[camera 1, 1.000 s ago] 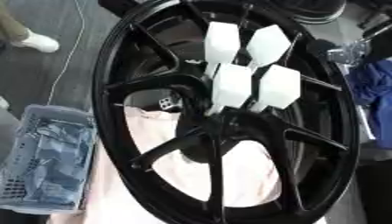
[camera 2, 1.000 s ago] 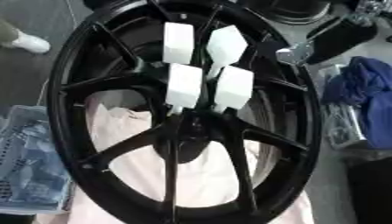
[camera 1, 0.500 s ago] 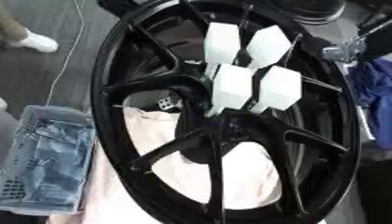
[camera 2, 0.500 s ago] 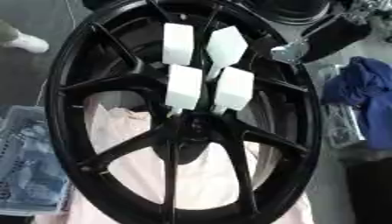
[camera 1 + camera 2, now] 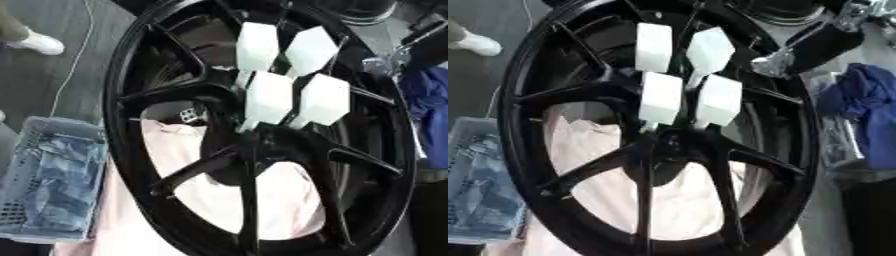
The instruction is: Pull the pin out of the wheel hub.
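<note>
A large black spoked wheel [image 5: 120, 100] lies tilted across both views on a pale pink cloth [image 5: 684, 200]. Its dark hub [image 5: 662, 150] sits at the middle. Several white blocky pins stand up from the hub in a cluster; the nearest ones [image 5: 267, 97] [image 5: 717, 100] reach down into it. My right hand [image 5: 773, 61] comes in from the upper right on a black forearm. Its silver tip hangs over the wheel's right rim, a little right of the pins and not touching them. How its fingers are set is unclear. My left hand shows in neither view.
A grey mesh basket [image 5: 48, 180] with denim in it stands at the lower left beside the wheel. A blue cloth [image 5: 872, 110] lies to the right. A person's white shoe [image 5: 35, 42] and a thin white cable [image 5: 74, 65] are on the floor at the upper left.
My right hand has crept a little leftward and down over the rim toward the white pins. The wheel and pins have stayed put.
</note>
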{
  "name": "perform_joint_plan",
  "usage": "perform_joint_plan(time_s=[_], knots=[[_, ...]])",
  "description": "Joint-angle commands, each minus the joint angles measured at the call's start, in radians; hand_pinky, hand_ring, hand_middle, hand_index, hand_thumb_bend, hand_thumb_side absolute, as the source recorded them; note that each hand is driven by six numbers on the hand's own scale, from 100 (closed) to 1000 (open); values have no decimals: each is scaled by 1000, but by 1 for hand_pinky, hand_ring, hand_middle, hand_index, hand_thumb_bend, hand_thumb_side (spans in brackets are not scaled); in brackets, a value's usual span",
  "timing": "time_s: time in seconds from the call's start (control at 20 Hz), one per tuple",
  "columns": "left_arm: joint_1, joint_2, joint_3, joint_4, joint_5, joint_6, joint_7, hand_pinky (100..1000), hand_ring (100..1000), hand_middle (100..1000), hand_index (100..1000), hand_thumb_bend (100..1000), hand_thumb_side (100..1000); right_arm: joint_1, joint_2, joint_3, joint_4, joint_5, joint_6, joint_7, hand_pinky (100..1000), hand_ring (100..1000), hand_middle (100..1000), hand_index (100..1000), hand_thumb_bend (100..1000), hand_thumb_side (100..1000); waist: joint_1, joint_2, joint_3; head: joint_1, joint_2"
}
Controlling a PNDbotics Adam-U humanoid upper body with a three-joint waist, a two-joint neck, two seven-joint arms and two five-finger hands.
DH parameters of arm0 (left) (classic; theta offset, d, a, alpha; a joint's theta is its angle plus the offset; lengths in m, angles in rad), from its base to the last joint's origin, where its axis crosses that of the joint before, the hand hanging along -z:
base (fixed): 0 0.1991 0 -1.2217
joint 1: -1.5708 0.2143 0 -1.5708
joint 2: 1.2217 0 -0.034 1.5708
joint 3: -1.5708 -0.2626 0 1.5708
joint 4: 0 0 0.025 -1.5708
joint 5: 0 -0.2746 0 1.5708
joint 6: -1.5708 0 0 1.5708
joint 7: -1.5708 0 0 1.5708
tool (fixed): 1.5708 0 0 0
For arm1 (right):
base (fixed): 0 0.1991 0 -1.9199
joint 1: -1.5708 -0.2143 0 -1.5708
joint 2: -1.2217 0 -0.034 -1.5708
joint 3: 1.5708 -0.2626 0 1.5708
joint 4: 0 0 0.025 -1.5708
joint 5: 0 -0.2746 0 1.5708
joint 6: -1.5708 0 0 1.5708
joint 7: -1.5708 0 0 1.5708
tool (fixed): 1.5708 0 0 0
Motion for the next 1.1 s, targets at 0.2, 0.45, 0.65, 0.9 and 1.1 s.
perform_joint_plan(time_s=[0.2, 0.45, 0.65, 0.9, 1.1], knots=[[-8, -1, -2, -20, -5, 1, -5, 871, 710, 651, 729, 100, 751, -15, -12, -4, -6, 5, 1, -5, 719, 828, 776, 838, 272, 100, 3, -10, 6, -7, -14], [-9, -3, -3, -20, -6, 1, -6, 872, 709, 650, 729, 100, 754, -15, -7, 0, -6, 14, 3, -9, 717, 828, 775, 838, 266, 100, -1, -2, 12, -9, -18], [-9, -4, -3, -20, -8, 2, -7, 873, 709, 650, 729, 100, 756, -14, -2, 6, -6, 15, 3, -10, 712, 826, 772, 836, 266, 100, -4, 4, 17, -12, -19], [-9, -3, -4, -20, -11, 2, -8, 874, 709, 651, 729, 100, 757, -21, 1, 10, -6, 7, 7, -7, 709, 823, 769, 834, 272, 100, -6, 9, 16, -13, -17], [-9, -4, -4, -20, -12, 3, -9, 874, 708, 650, 729, 100, 759, -18, 4, 11, -6, 14, 20, -5, 711, 824, 770, 834, 282, 100, -8, 13, 17, -14, -19]])
